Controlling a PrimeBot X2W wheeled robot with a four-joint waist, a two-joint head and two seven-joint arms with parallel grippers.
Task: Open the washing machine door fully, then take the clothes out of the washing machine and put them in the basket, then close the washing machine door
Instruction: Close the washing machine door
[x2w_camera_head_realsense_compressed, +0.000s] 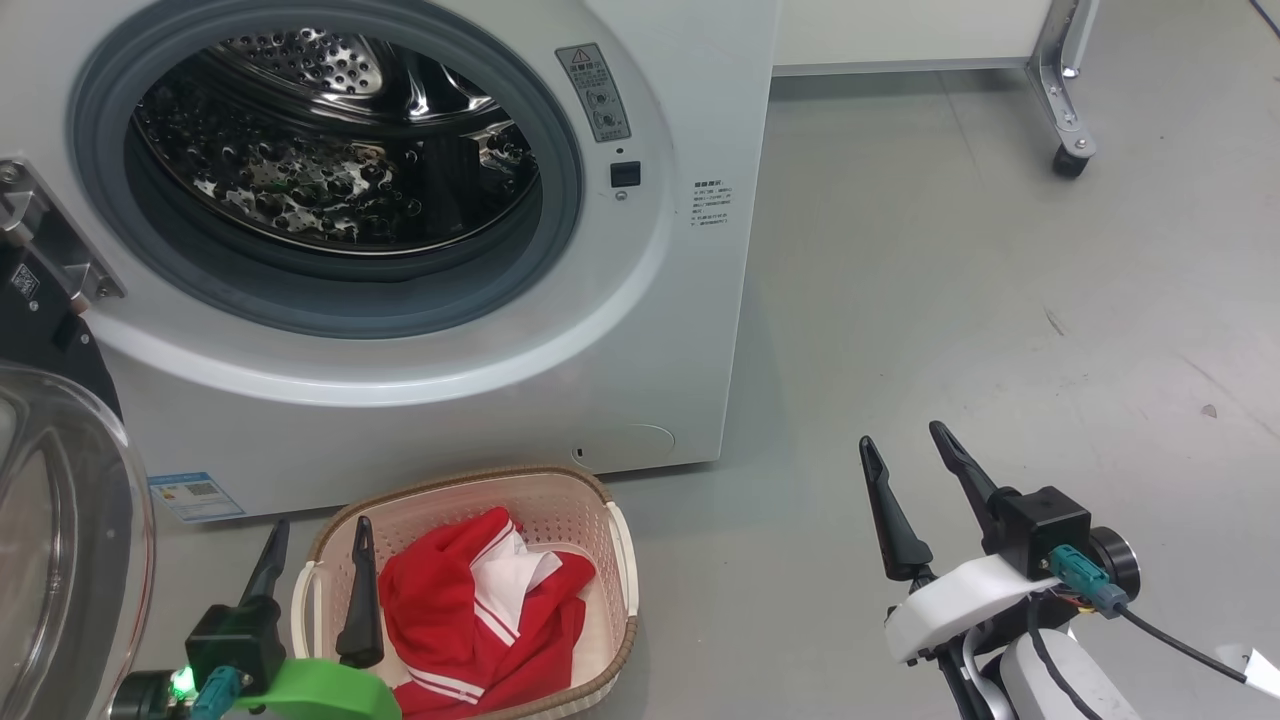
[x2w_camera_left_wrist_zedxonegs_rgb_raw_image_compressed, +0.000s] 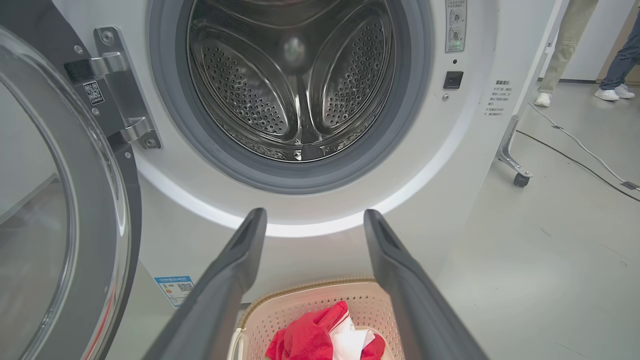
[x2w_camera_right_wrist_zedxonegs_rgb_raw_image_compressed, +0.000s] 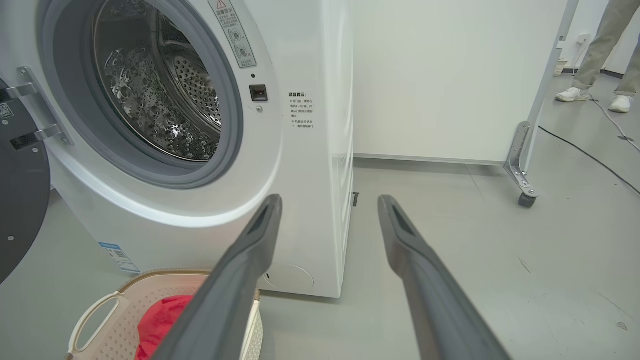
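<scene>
Red soft garments with white stripes (x2w_camera_head_realsense_compressed: 470, 610) lie in the small cream plastic basket with a brown woven rim (x2w_camera_head_realsense_compressed: 560, 478). The basket stands on the grey floor (x2w_camera_head_realsense_compressed: 950, 250), just before the lower front edge of the white front-loading washing machine (x2w_camera_head_realsense_compressed: 690, 120). The round black-rimmed door with a clear glass bowl (x2w_camera_head_realsense_compressed: 60, 560) stands swung open at the machine's left. The left gripper (x2w_camera_head_realsense_compressed: 320, 525) hangs over the basket's left edge, fingers spread, gripping nothing. The right gripper (x2w_camera_head_realsense_compressed: 901, 435) hovers over the floor right of the basket, its fingers also spread wide and empty.

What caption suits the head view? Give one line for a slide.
Washing machine door open, drum empty, clothes in the basket; left gripper and right gripper open, holding nothing.
</scene>
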